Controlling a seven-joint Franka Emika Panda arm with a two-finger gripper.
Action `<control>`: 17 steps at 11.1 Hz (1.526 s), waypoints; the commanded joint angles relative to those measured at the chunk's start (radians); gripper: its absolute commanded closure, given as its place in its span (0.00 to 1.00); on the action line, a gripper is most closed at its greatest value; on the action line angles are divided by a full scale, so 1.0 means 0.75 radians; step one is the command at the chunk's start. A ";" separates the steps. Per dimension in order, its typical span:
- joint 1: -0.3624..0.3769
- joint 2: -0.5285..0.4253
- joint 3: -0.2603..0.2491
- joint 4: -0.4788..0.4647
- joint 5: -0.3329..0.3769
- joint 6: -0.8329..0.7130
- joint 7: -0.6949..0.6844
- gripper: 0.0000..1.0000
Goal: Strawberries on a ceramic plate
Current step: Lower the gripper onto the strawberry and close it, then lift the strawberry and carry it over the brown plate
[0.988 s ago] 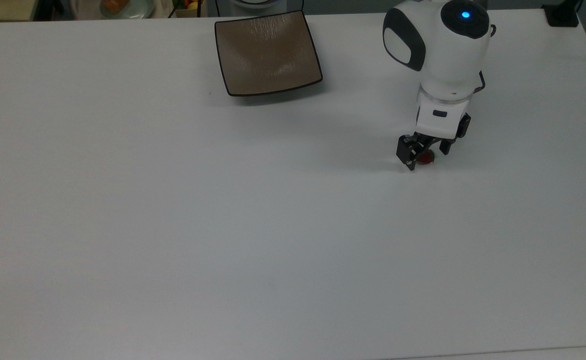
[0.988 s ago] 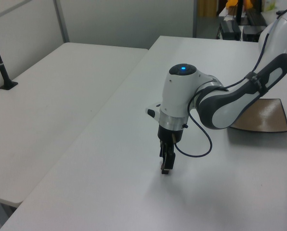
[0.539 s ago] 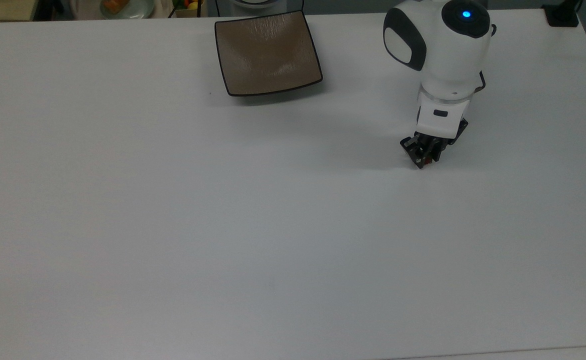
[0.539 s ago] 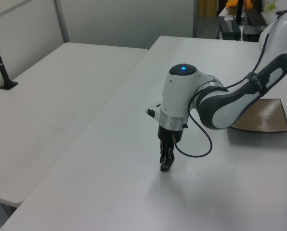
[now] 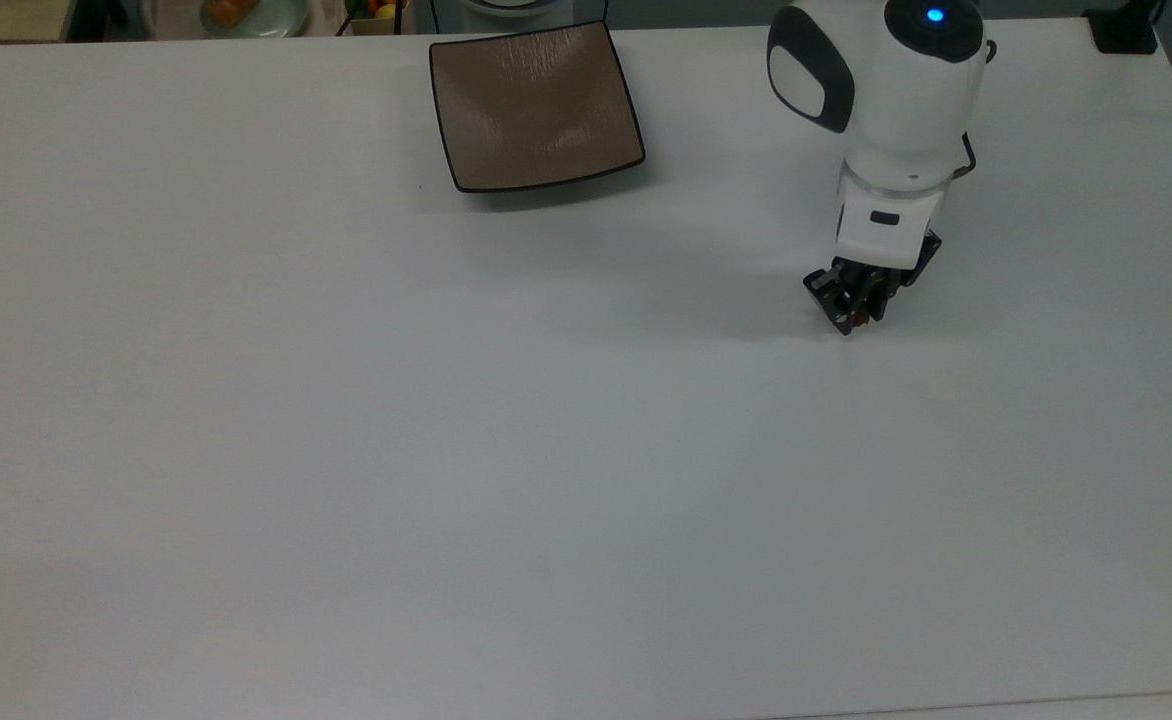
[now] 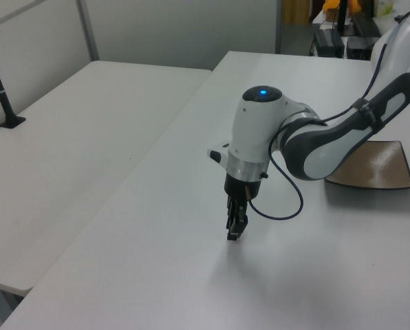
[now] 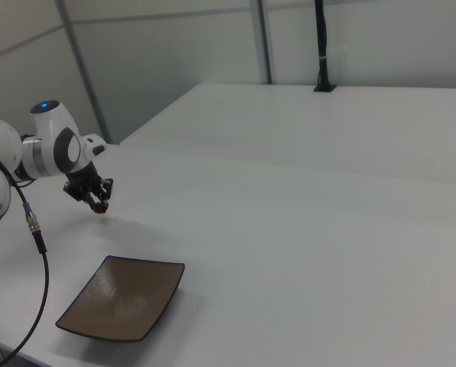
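Observation:
The strawberry (image 5: 862,321) is a small red speck pinched between the fingers of my gripper (image 5: 857,309), which is shut on it close over the white table at the top view's right. In the right view the red fruit (image 7: 100,206) shows at the tip of the gripper (image 7: 98,200). From the left view the gripper (image 6: 234,230) points straight down and hides the fruit. The ceramic plate (image 5: 536,105) is square, glossy brown with a thin black rim, and lies empty at the table's far edge, well to the top view's left of the gripper. It also appears as the plate (image 6: 373,168) and the plate (image 7: 121,298).
A round pale plate with orange food (image 5: 241,12) sits beyond the table's far edge. A black post base (image 5: 1126,30) stands at the top view's upper right corner. A second white table (image 6: 74,137) adjoins on the left view's left.
The fingers stood apart around the strawberry a second ago and have shut on it. Since then the gripper has stayed at about the same height with the fruit.

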 commanded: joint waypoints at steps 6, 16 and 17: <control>-0.149 -0.405 -0.018 -0.045 -0.006 -0.358 0.018 0.90; -0.335 -0.792 -0.026 -0.161 0.004 -1.082 -0.195 0.86; -0.354 -0.825 -0.026 -0.190 0.006 -1.117 -0.215 0.86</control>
